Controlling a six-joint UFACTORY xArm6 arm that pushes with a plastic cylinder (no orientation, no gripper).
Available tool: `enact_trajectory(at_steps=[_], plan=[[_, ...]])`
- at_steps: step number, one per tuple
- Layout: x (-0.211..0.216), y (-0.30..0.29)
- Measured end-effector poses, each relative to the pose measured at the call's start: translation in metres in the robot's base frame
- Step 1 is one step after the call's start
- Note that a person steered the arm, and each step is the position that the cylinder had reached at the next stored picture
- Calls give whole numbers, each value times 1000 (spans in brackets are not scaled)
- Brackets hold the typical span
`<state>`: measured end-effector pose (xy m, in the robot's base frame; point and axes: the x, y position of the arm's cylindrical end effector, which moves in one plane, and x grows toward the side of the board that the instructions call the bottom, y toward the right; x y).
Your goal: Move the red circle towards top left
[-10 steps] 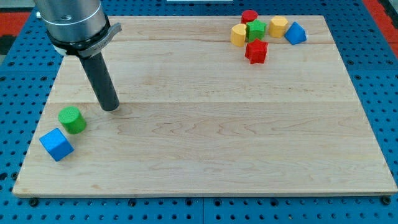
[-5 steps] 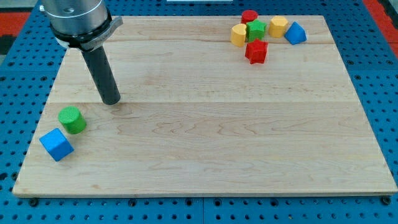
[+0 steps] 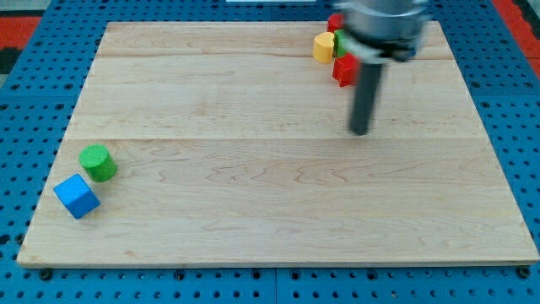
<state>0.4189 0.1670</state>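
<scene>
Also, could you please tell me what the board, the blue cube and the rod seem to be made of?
The board looks like pale, unpainted wood: grain lines and plank seams show, with a matte surface. The blue cube seems to be painted wood or plastic; its colour is even and opaque, so I cannot tell which. The rod looks dark and matte, perhaps metal or plastic, though it is blurred.

My tip moves over the wooden board, just nearer than a far-right cluster: yellow cylinder, red block, partly hidden red circle. At the near left, the green cylinder sits just beyond the blue cube.
</scene>
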Motion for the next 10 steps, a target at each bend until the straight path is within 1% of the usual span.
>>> enact_trajectory(at_steps=[1, 2, 3, 4, 5, 6, 7, 8, 9, 10], plan=[[-51, 100], [-114, 177], [-131, 179], [-132, 178], [-131, 169], [-118, 151], [-113, 134], [-118, 167], [-148, 177], [-206, 126]])
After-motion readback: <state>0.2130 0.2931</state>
